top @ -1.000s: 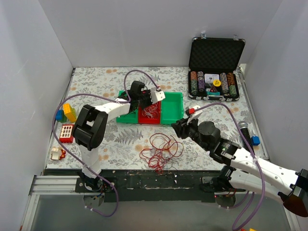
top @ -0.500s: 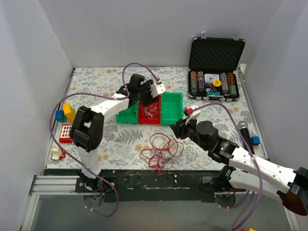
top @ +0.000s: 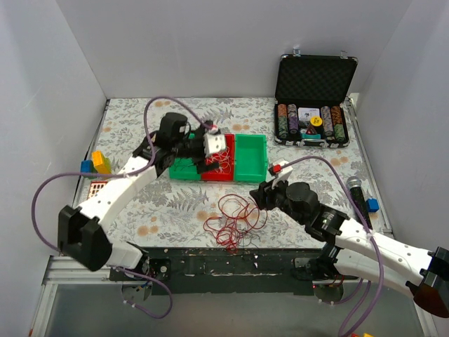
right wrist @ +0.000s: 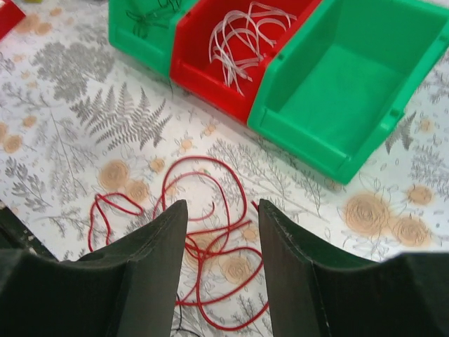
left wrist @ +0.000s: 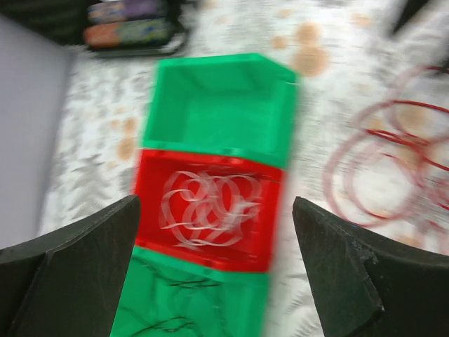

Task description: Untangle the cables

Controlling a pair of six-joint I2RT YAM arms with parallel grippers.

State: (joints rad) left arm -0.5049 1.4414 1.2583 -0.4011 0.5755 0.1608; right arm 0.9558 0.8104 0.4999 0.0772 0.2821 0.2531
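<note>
Whitish cables (left wrist: 210, 207) lie coiled in the red bin (left wrist: 263, 242); they also show as whitish cables (right wrist: 242, 35) in the right wrist view. Thin dark strands (left wrist: 165, 326) rest in the near green bin. My left gripper (left wrist: 217, 274) hangs over the red bin (top: 223, 168), jaws wide open, nothing between them. A loose tangle of red cables (top: 233, 219) lies on the table in front of the bins. My right gripper (right wrist: 223, 210) hovers well above the red cables (right wrist: 210, 242), open and apart from them. From above, the right gripper (top: 260, 194) sits at the tangle's right edge.
An empty green bin (right wrist: 351, 77) adjoins the red one on the right. An open poker-chip case (top: 314, 88) stands at the back right. Toy blocks (top: 98, 163) lie at the left edge, and a microphone (top: 356, 187) and a blue piece (top: 372, 205) at the right.
My left gripper has opened over the red bin and its arm has swung out to the left. My right gripper has come down a little and spread wider.
</note>
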